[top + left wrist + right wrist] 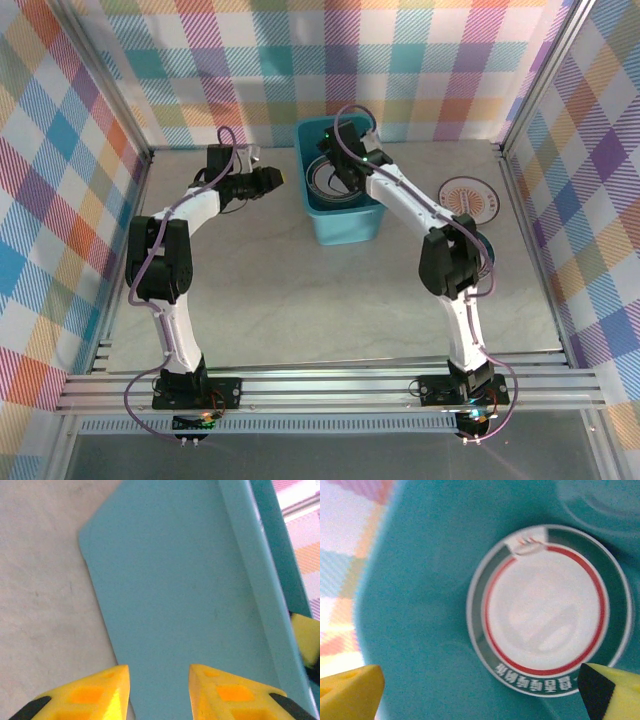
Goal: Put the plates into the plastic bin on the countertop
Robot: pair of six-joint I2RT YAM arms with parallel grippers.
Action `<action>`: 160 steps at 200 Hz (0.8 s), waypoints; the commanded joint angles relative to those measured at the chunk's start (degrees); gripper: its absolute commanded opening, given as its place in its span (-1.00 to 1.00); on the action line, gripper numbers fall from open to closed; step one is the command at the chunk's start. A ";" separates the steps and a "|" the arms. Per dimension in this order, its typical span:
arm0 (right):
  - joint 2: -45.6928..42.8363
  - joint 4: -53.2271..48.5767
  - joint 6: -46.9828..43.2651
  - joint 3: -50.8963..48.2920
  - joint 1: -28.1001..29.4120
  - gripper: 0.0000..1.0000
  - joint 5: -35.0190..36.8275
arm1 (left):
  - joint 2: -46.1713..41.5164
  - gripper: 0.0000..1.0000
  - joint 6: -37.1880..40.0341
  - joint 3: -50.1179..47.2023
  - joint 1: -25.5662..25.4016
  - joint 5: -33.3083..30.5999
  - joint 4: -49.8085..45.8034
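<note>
Lying flat on the floor of the bin point(345, 228), the dark-rimmed plate point(545, 612) sits free. The right gripper point(480, 687) hangs above it, jaws spread wide and empty. To finish well, I'd lift that arm straight up, clear of the rim, before swinging right for the sunburst plate point(470, 197) on the countertop point(300, 290). The left gripper point(159, 680) sits just beside the bin's left wall, jaws partly apart around nothing. It looks placed to steady the bin, though whether it touches I cannot tell.
</note>
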 commanded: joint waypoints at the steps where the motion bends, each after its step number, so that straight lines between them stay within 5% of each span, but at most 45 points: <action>1: -7.09 5.29 -20.67 -1.65 -0.17 0.99 -1.39 | 1.59 -0.27 -2.31 3.41 0.46 -3.63 3.31; 48: -25.82 4.34 -29.63 -20.28 -9.51 0.89 -12.43 | 2.44 -0.26 -3.14 6.50 0.46 -7.91 3.37; 82: -36.37 -4.13 -33.28 -30.92 -17.42 0.83 -13.80 | 2.35 -0.26 -3.18 7.27 0.40 -9.88 2.58; 160: -45.62 -10.88 -37.32 -55.67 -42.94 0.73 -25.83 | 2.79 -0.25 -2.65 8.93 -0.17 -10.58 -0.37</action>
